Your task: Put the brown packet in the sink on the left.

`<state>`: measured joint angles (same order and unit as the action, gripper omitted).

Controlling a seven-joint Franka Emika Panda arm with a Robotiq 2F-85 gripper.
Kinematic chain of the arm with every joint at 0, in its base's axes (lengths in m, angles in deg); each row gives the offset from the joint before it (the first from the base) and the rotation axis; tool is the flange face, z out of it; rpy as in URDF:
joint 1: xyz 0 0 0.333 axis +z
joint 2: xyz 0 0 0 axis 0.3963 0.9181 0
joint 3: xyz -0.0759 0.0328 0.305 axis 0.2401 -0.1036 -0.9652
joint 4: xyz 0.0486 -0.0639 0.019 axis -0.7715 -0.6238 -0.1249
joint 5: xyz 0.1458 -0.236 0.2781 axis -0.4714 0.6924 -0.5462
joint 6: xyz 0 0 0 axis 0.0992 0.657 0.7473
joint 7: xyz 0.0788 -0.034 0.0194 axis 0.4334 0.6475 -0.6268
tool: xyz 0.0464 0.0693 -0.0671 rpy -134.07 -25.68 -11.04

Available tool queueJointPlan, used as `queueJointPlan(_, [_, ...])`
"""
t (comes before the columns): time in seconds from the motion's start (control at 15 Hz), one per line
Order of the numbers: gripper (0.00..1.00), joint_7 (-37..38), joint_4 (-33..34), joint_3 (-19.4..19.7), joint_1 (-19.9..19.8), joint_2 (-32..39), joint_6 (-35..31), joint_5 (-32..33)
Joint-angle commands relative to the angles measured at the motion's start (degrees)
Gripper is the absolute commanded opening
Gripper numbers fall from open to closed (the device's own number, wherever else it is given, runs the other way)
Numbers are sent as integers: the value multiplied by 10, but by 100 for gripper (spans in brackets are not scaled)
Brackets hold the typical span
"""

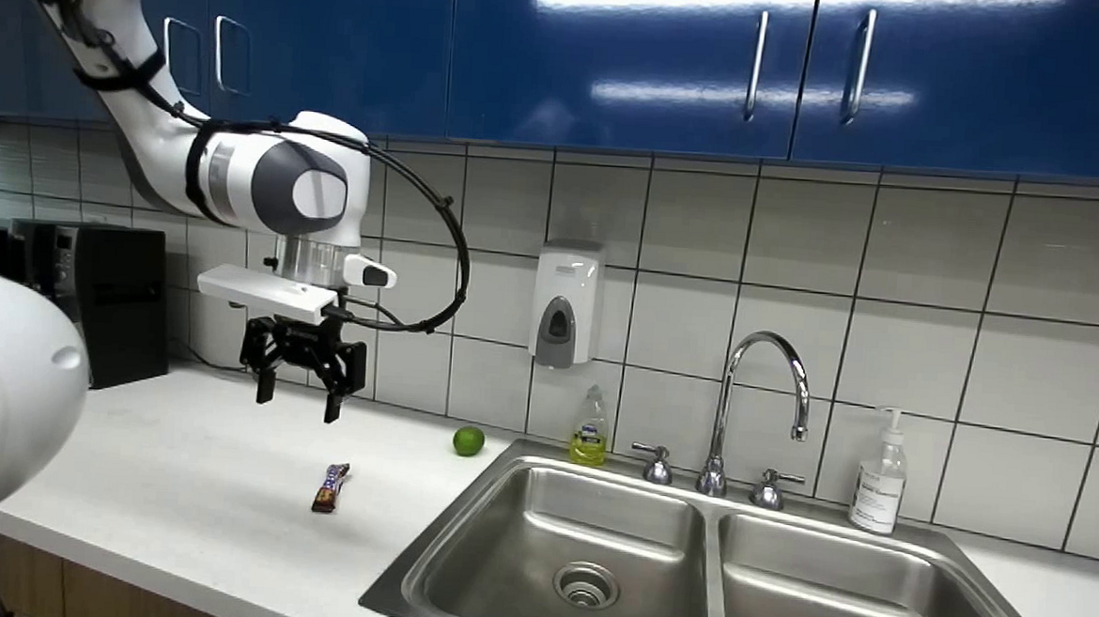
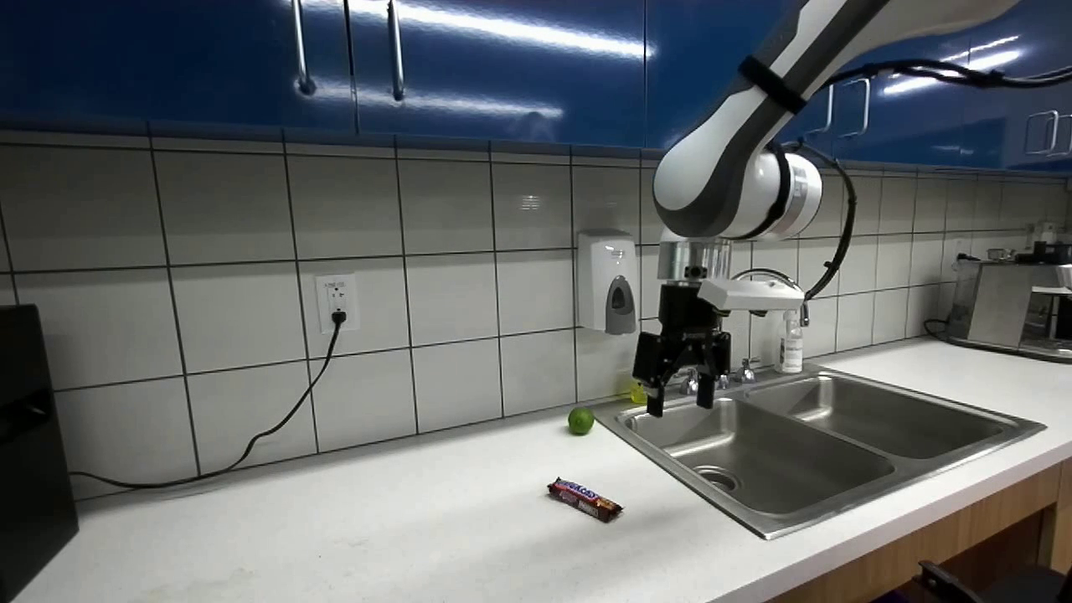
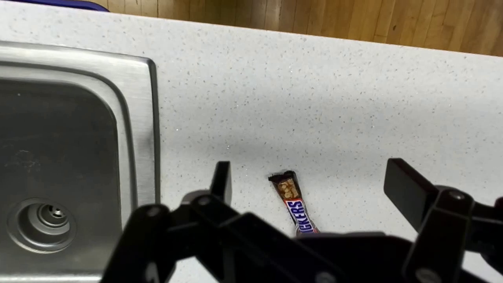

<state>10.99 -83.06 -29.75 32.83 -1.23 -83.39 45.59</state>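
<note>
Brown packet (image 2: 584, 499), one, printed ("KERS" is what we can read in the wrist view); lying on the white countertop (image 2: 352, 536), outside the steel sink (image 3: 142, 118) and beyond the edge of its left basin (image 1: 498, 569) in both exterior views; in the wrist view it shows between the two fingers (image 3: 408, 188), one end hidden from us; gripper (image 1: 298, 409), black, pointing down, raised above the countertop; we record its fingers as spread wide apart; sink, double, its basins side by side; green fruit (image 1: 468, 441), one, round, on the countertop near the sink's back corner; bottle of yellow liquid (image 1: 589, 433), one, upright behind the left basin; faucet (image 1: 720, 421), chrome, arched, standing between two lever handles (image 1: 658, 467); pump bottle (image 1: 879, 490), labelled, upright behind the right basin (image 1: 808, 585); dispenser (image 1: 568, 277), white with a grey panel, fixed to the tiled wall (image 1: 798, 237); above it we list blue cabinets (image 1: 619, 54) with metal pulls (image 1: 757, 65); black machine (image 1: 122, 296), on the countertop, well apart from the sink; wall outlet (image 2: 335, 289), one, holding a plug (image 2: 338, 317) in an exterior view.
</note>
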Motion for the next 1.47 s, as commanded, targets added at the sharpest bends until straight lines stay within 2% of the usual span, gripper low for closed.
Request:
queueJointPlan(0.0, [100,-19,27,-13,7,68,-38,-10])
queueJointPlan(0.67, [100,-13,128,-53,2,239,-109,8])
queueJointPlan(1.4, [100,-11,239,-54,-12,369,-124,48])
